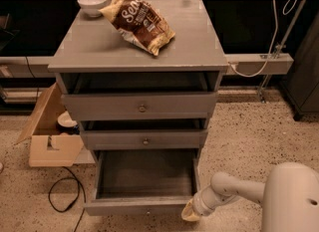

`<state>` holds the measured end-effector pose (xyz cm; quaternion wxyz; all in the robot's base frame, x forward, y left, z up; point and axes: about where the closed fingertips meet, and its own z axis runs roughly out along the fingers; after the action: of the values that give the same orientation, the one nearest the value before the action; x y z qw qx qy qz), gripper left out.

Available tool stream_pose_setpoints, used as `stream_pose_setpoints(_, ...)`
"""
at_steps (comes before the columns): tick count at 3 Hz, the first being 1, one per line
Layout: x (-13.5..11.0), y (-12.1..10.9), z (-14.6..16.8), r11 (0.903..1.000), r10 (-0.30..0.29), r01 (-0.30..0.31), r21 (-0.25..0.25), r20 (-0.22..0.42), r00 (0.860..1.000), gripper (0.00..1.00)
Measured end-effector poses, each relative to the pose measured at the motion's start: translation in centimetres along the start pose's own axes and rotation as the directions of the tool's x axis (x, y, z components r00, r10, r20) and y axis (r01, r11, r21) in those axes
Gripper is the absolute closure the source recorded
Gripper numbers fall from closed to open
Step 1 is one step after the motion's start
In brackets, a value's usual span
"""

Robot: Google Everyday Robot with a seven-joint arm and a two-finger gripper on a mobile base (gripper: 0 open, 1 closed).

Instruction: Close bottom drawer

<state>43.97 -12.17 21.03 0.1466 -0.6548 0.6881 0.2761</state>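
W/ bottom drawer (144, 178) pulled out, gripper (190, 212) low by its front rt corner, grip state unclear.

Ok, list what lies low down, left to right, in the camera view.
cardboard box → bottom drawer, pulled open → gripper at the drawer's front right corner → robot's white body
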Motion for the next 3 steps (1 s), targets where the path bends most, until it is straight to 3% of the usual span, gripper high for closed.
stream_pose_setpoints(1, 1.3, -2.1, 1.5, 0.9937, -0.051, 0.052, 0.1, -0.008, 0.999, 1.0)
stream_pose_setpoints(2, 1.6, -4.0, 2.4, 0.9699, -0.118, 0.118, 0.213, -0.01, 0.993, 1.0)
stream_pose_setpoints(3, 0.8, -6.5, 2.6, 0.918, -0.188, 0.182, 0.352, -0.018, 0.982, 1.0)
